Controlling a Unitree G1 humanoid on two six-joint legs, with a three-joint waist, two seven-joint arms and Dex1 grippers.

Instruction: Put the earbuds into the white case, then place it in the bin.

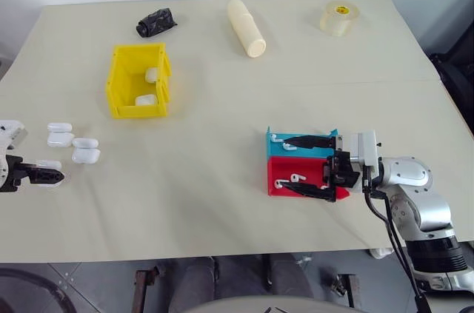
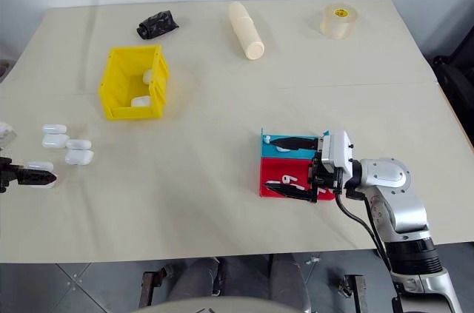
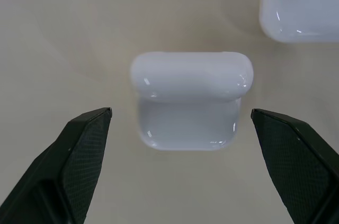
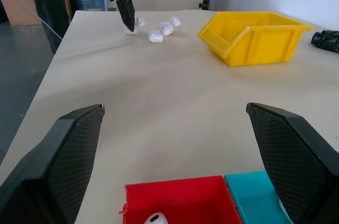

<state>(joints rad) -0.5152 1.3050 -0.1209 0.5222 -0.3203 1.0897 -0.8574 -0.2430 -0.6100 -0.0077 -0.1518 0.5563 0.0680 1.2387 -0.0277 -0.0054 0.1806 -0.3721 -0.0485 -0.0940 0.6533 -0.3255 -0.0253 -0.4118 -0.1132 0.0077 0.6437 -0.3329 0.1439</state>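
I'm hovering my left gripper (image 3: 180, 123), fingers spread, over the case (image 3: 190, 99) on the table's left; I should centre it before closing. My right gripper (image 1: 315, 165) is gaping over the trays (image 1: 296, 161).

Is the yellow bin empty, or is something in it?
Not empty: two white cases lie inside the yellow bin. Their lids look shut.

The desk (image 1: 222, 106) is plain cream. At ten o'clock stands the bright yellow bin (image 1: 118, 83); at nine lie glossy white cases (image 1: 72, 143). At four sit a red tray (image 1: 285, 172) and a blue tray (image 1: 285, 152). At twelve: a cream cylinder (image 1: 246, 27), a black lump (image 1: 155, 22).
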